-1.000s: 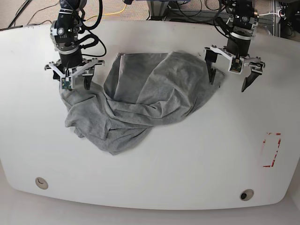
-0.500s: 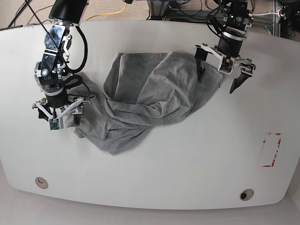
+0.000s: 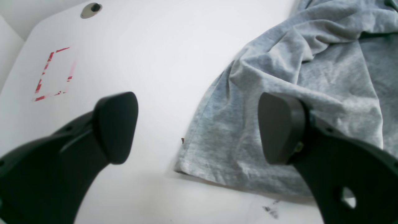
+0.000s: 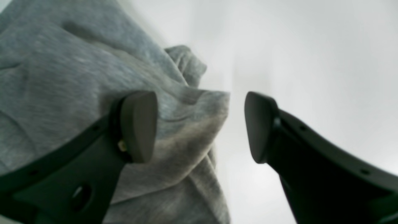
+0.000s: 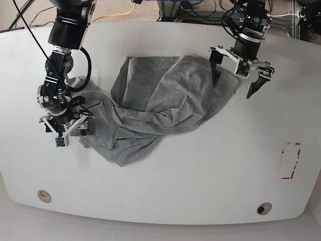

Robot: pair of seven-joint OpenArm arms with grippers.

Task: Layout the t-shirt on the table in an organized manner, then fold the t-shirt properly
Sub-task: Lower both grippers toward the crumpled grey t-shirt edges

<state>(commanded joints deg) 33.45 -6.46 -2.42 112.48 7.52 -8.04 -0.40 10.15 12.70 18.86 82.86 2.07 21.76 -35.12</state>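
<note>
Base view: grey t-shirt lies crumpled at centre of the white table, bunched in heavy folds, long axis running from 2 o'clock down to 8 o'clock. Left gripper sits at the shirt's 2 o'clock edge, jaws spread wide, holding nothing. Right gripper sits at the shirt's 9 o'clock edge, jaws apart too, nothing clamped. Red-taped rectangle at table's 4 o'clock, well apart from the shirt. 2 grommet holes at the near edge, one at 7 o'clock, one at 5 o'clock.

Left wrist: 1 finger hangs over the shirt hem, the other over bare table.

Right wrist, blurred: 1 finger over the cloth, a folded corner between the open jaws, the other finger over bare table.
</note>
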